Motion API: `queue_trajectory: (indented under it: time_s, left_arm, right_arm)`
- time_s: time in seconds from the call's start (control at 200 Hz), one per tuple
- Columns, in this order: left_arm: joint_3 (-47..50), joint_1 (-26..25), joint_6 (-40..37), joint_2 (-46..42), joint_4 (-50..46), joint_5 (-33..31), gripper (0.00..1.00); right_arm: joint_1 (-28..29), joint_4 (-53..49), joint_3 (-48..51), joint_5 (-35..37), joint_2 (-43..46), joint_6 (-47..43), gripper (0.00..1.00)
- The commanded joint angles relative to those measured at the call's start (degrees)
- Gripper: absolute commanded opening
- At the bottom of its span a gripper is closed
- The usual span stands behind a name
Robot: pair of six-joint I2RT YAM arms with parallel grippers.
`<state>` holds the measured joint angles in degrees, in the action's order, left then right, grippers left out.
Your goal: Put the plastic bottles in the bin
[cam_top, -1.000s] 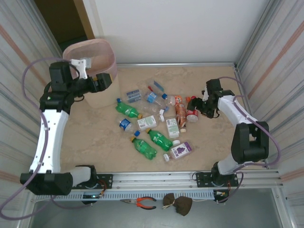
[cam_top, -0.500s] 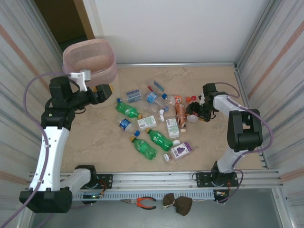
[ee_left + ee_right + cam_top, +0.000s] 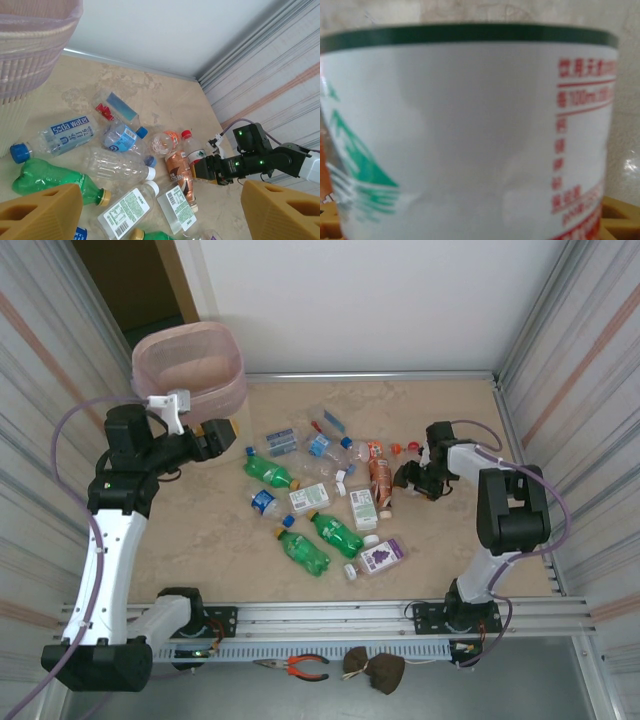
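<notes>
Plastic bottles (image 3: 335, 533) cluster centrally, open table (image 3: 200, 530) around; left pincer (image 3: 160, 200) spread (beside bin (image 3: 215, 380)); right pincer (image 3: 408, 478): cannot tell.

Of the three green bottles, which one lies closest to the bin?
The green bottle at the left of the heap, just right of the bin. The other two green bottles lie nearer the arm bases.

Plastic bottles (image 3: 335, 533) strewn beside pink-lined bin (image 3: 232, 390)
</notes>
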<state>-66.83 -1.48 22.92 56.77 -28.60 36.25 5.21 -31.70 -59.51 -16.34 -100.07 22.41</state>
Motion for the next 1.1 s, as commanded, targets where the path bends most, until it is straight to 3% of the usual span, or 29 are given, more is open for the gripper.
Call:
queue_trajectory:
  time_s: [0.0,0.26,0.461,0.611,0.807,1.097]
  left_arm:
    - [0.8,-0.1,1.4,-0.8,3.3,1.4,0.83]
    - [2.0,-1.0,5.1,-1.2,11.4,3.6,0.83]
    - [2.1,-4.6,6.2,-1.0,20.3,4.9,0.83]
    - [1.4,-9.8,4.7,-0.4,27.7,5.6,0.83]
    - [-2.3,-18.4,-1.3,1.3,32.3,6.6,0.85]
    - [-8.0,-30.6,-8.2,6.4,38.0,9.0,0.89]
  right_arm:
    - [-0.3,-1.3,1.1,1.3,3.8,0.2,0.62]
    - [0.0,-4.2,1.2,2.2,13.4,-0.9,0.6]
    - [3.2,-4.5,0.5,-0.6,26.9,-5.5,0.6]
    - [8.3,-0.6,0.3,-4.5,37.5,-10.6,0.59]
    - [15.9,12.1,2.7,-9.2,50.4,-15.2,0.58]
    - [23.6,21.0,0.2,-16.1,53.6,-16.1,0.55]
